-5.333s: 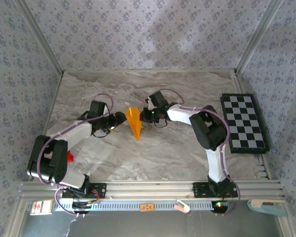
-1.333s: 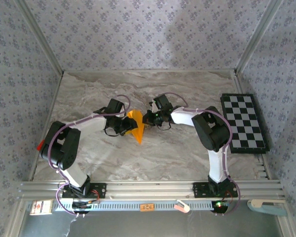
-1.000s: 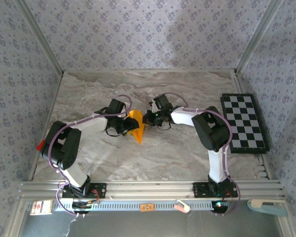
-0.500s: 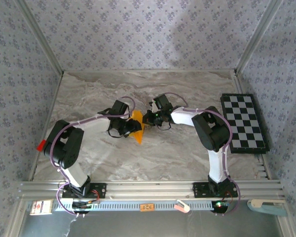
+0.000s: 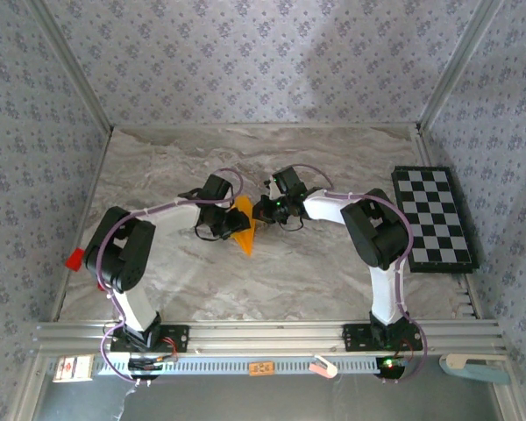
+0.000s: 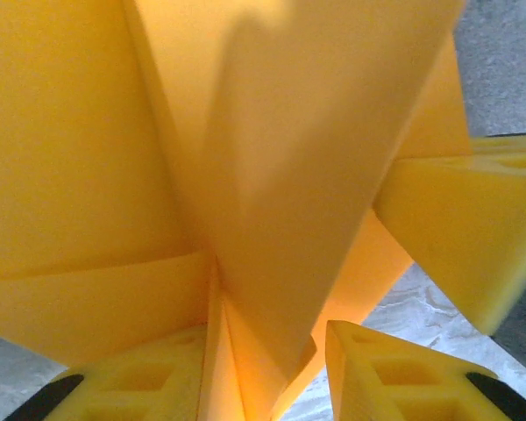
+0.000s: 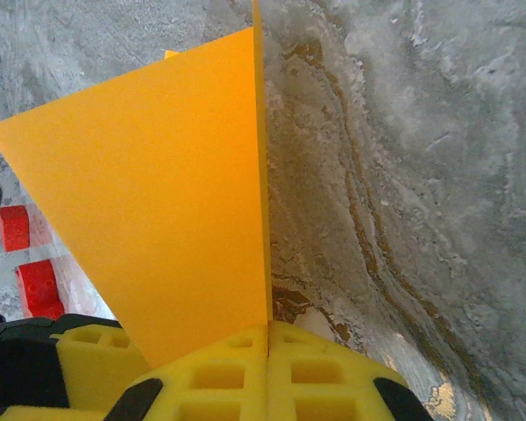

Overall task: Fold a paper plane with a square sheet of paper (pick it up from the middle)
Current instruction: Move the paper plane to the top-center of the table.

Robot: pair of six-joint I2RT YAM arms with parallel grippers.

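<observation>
**Folded paper held on edge between two grippers at mid-table**

The paper [image 5: 243,231] is orange-yellow and folded to a narrow wedge. It is broad at the far end and tapers to a point toward the arm bases. It stands over the marble table [image 5: 289,281], near the middle and a little left of centre.

In the left wrist view the paper [image 6: 245,175] shows several layers meeting along a sharp centre crease, with flaps spreading to either side. In the right wrist view the paper [image 7: 175,193] is a flat, clean triangle, its straight edge rising from the seam between the fingers.

The right gripper [image 7: 267,364] is clenched on the paper's corner, its yellow fingers pressed together with the sheet pinched in the seam. From above, the right gripper [image 5: 258,210] meets the wedge from the right.

The left gripper [image 6: 263,373] straddles the lower fold with its jaws apart. Marble shows between the paper and one finger, so it is not clamped. From above, the left gripper [image 5: 231,226] sits against the wedge's left side.

Two red blocks [image 7: 16,228] lie on the table off to the left of the paper. A checkerboard [image 5: 432,217] lies well apart at the right edge.
</observation>
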